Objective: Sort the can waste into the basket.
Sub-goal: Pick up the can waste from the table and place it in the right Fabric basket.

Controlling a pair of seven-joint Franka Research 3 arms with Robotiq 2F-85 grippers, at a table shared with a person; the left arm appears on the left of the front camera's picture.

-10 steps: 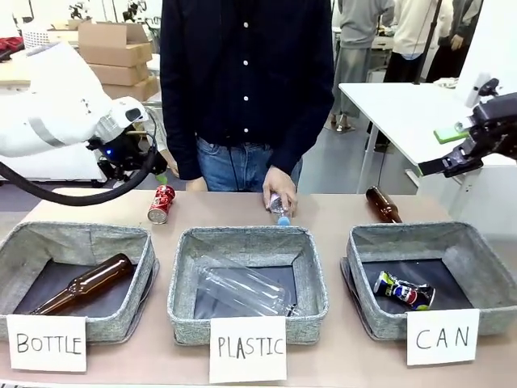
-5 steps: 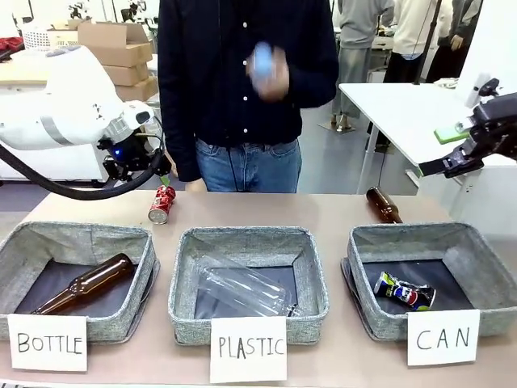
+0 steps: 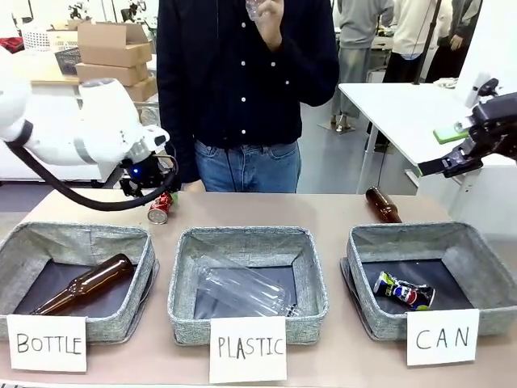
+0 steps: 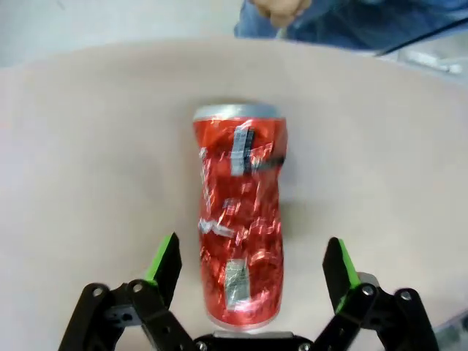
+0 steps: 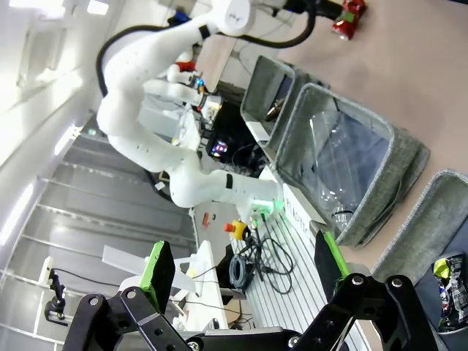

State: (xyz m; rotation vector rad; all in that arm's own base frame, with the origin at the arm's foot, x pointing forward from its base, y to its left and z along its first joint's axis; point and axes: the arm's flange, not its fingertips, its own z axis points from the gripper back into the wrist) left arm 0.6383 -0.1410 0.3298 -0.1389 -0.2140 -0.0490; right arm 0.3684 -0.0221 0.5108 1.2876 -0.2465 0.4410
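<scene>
L tool (image 4: 252, 256) poised at the red can (image 4: 240, 212) — fingers spread wide, released, nothing gripped. Seen from the L wrist, the can lies on its side on the surface (image 4: 380, 146), crushed at the waist. Its long axis runs straight away from the palm, silver rim at the far end. The two green pads (image 4: 164, 256) flank its near half, one each side, w/ a clear gap btwn pad and metal on both. So the closing line crosses the can the short way: a pinch from here would, I'd judge, land on the dented flanks, not the ends. How near the tips are to the surface can't be told.

From the front, that can sits toward the far edge of the surface, just behind the "BOTTLE" bin (image 3: 81, 238), i.e. at the robot's left end. The basket (image 3: 485, 246) carded "CAN" stands at the opposite end, w/ the "PLASTIC" bin (image 3: 246, 238) between them. The dark printed can (image 3: 404, 291) already lies inside the basket.

R tool (image 3: 452, 162) hangs raised beyond that basket's far right corner, likewise wide and empty — well apart from the red can. L arm is plainly the nearer. Once gripped, the carry looks to need a lift clear of the bin rims and a pass right across the whole row.
</scene>
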